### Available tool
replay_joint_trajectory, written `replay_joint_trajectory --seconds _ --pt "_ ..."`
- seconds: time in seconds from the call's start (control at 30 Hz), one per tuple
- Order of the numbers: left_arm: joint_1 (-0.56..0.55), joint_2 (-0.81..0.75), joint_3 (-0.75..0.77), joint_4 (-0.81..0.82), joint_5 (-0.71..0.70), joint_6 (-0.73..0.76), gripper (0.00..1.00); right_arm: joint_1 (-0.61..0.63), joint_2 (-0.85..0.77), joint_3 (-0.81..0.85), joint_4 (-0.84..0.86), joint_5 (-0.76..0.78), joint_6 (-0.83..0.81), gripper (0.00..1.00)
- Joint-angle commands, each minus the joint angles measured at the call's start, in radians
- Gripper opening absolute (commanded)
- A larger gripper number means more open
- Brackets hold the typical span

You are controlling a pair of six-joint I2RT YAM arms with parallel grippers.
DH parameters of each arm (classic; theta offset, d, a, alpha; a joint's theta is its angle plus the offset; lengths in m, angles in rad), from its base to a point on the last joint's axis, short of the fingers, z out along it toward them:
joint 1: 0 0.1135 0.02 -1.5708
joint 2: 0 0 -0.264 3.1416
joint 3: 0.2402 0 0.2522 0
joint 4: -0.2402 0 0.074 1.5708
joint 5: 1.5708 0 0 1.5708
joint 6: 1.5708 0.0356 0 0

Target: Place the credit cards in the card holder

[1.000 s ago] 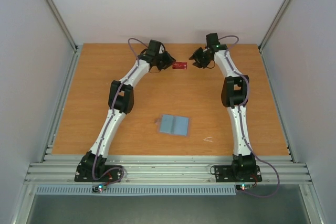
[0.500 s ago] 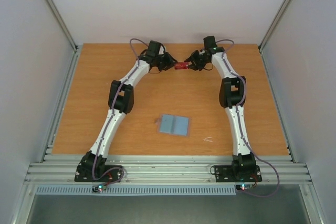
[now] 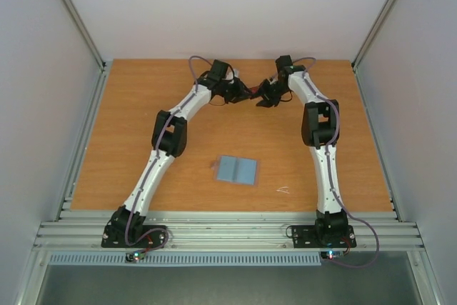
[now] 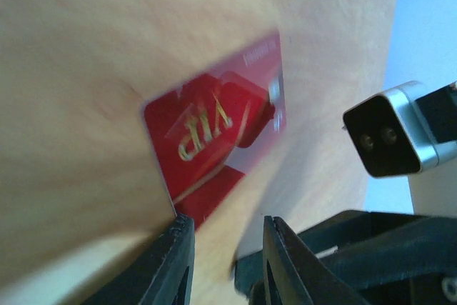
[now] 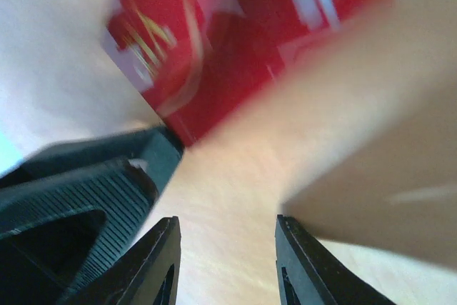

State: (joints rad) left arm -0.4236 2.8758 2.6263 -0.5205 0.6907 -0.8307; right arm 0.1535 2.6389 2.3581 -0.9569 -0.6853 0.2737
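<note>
A red card (image 4: 214, 133) with gold "VIP" lettering lies flat on the wooden table at the far middle. It also shows blurred in the right wrist view (image 5: 235, 41). In the top view it is partly hidden under the two grippers. My left gripper (image 3: 245, 93) (image 4: 225, 223) is open, with one fingertip (image 4: 178, 230) at the card's near corner. My right gripper (image 3: 264, 96) (image 5: 228, 223) is open and empty, facing the left one across the card. The card holder (image 3: 237, 170) lies flat, light blue face up, mid-table. No other cards are in view.
A tiny white scrap (image 3: 283, 190) lies right of the holder. The right wrist camera (image 4: 393, 141) and right fingers sit close to my left gripper. The left gripper's finger (image 5: 86, 191) fills the right wrist view's left. White walls enclose the table (image 3: 128, 141).
Both grippers have closed in on the red card from either side. The left arm swung right, the right gripper moved left and down. The card is now partly covered in the top view.
</note>
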Motion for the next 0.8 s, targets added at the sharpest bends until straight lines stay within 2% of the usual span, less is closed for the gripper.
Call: replay_joint_trajectory --seconds 0.0,0.13,0.23,0.37,0.53,0.6,0.77 --pt "-0.064 0.001 -0.070 -0.171 0.053 0.050 0.28 0.003 -0.135 -0.225 -0.043 0.062 -0.087 0.39" --pt "-0.066 -0.098 -0.143 -0.195 0.044 0.083 0.26 -0.012 -0.265 -0.338 -0.008 0.060 -0.102 0.39" --pt "-0.043 -0.225 -0.301 -0.120 0.035 0.077 0.26 -0.019 -0.273 -0.279 0.006 0.031 -0.067 0.39" --pt "0.016 -0.425 -0.543 0.051 0.053 0.001 0.26 -0.019 -0.189 -0.121 0.073 -0.007 0.079 0.39" --pt "0.090 -0.589 -0.749 0.087 0.074 -0.018 0.26 -0.019 -0.042 0.032 0.204 -0.002 0.367 0.37" --pt "0.108 -0.656 -0.825 0.079 0.065 0.008 0.26 -0.012 -0.006 0.066 0.255 0.039 0.444 0.37" --pt "0.135 -0.787 -0.981 0.061 0.050 0.048 0.26 0.011 0.089 0.232 0.219 0.208 0.503 0.32"
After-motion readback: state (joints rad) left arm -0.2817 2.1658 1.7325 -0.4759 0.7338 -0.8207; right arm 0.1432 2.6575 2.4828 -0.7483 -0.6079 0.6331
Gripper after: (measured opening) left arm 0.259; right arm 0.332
